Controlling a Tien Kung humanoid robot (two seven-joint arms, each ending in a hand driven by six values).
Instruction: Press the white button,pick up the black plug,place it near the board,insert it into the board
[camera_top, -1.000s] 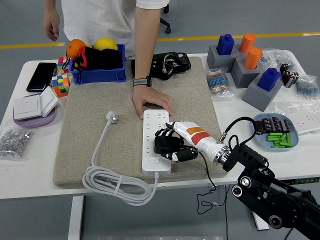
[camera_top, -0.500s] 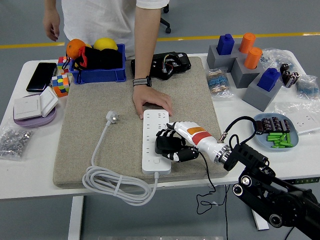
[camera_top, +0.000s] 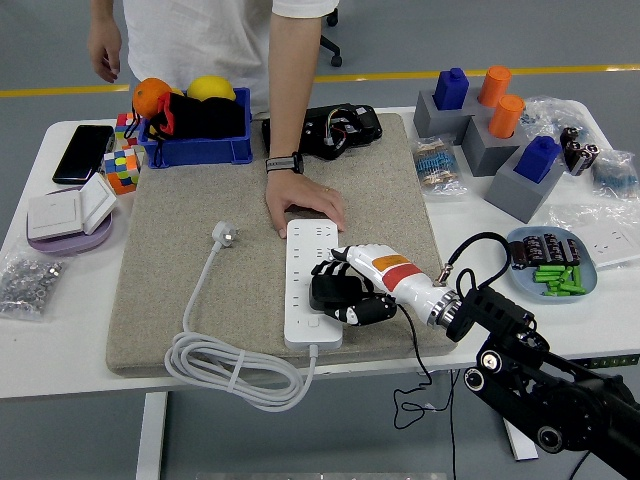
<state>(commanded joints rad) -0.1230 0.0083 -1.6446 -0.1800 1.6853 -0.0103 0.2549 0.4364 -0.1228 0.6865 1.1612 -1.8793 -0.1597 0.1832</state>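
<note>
White against grey felt: power strip (camera_top: 312, 262) lying lengthwise on the mat (camera_top: 170, 300), its far end pinned flat by a person's hand (camera_top: 305, 211). Right hand (camera_top: 358, 288) reaching in from the lower right, fingers curled tight round what looks like the black plug (camera_top: 325, 292), held right over the strip's near half, touching or just above it; hard to tell which.

Judging by that, insertion step. To do it well: keep the plug upright, square the pins to one socket's slots before pushing, press straight down rather than at a slant, and ease off if it catches instead of forcing. Lean on the person's hold so the strip does not skate on the felt. Mind the black cable (camera_top: 470, 250) looping off the wrist.

No brand or label legible anywhere: print on the strip and on the packets at the bench (camera_top: 60, 330) edges too small to read.
</note>
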